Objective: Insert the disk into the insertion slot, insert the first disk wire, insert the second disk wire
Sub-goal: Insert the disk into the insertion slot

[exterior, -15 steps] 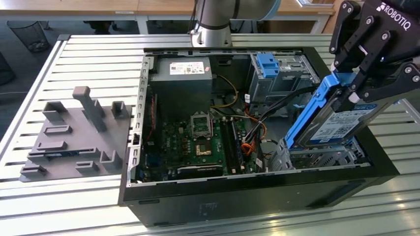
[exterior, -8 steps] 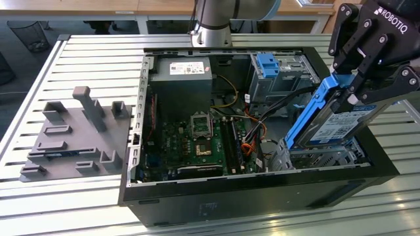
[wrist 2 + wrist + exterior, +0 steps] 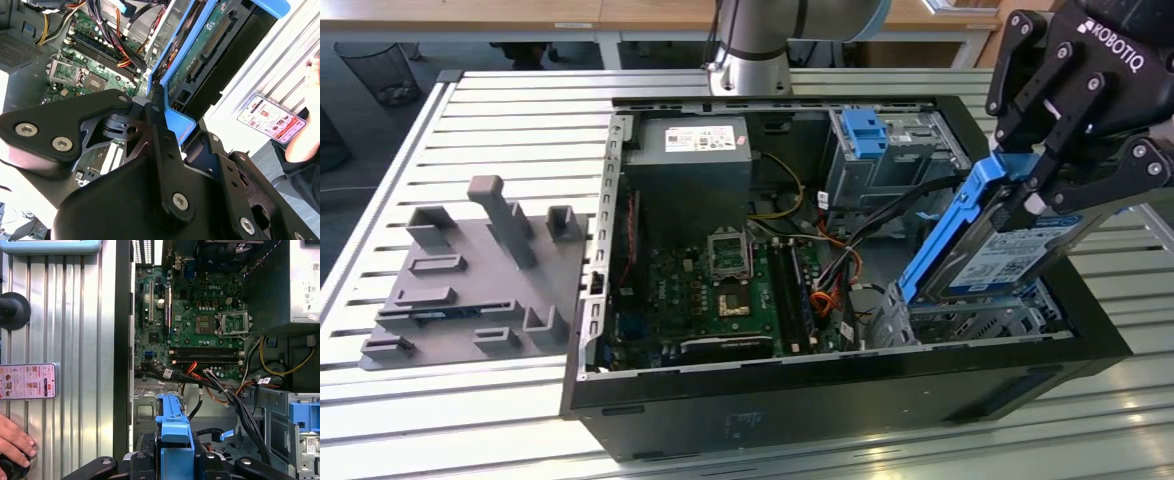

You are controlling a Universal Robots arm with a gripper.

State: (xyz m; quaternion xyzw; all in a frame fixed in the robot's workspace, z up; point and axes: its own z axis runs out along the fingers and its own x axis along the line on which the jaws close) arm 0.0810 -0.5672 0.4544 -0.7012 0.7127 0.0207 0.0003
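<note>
The tool [image 3: 1045, 188] is clamped on the upper end of the disk [image 3: 994, 255], its black fingers [image 3: 1067, 160] pinching the blue carrier frame from both sides. In the second wrist view the same grip shows on the frame's end, tool [image 3: 161, 114] against disk [image 3: 210, 45], with the disk's circuit-board face turned to that camera. The disk's long axis stands steeply tilted. Its upper end leans toward the exterior view's right and its lower end points down at the insertion slot [image 3: 967, 322], and its labelled face is turned toward the exterior camera. The lower end meets the mouth of the slot, but I cannot tell whether it has entered. The slot sits in the near corner of the open computer case [image 3: 854, 405], on the exterior view's right. The case also holds a motherboard [image 3: 720, 285], a power supply [image 3: 687, 160], a taller bay with a blue bracket [image 3: 881, 150] and loose cables [image 3: 834, 265]. The case rests on a slatted worktop [image 3: 494, 110], with a grey fixture plate [image 3: 467, 285] right beside it. In the first wrist view a phone [image 3: 27, 381] lies on the worktop with a person's hand [image 3: 12, 440] near it.
</note>
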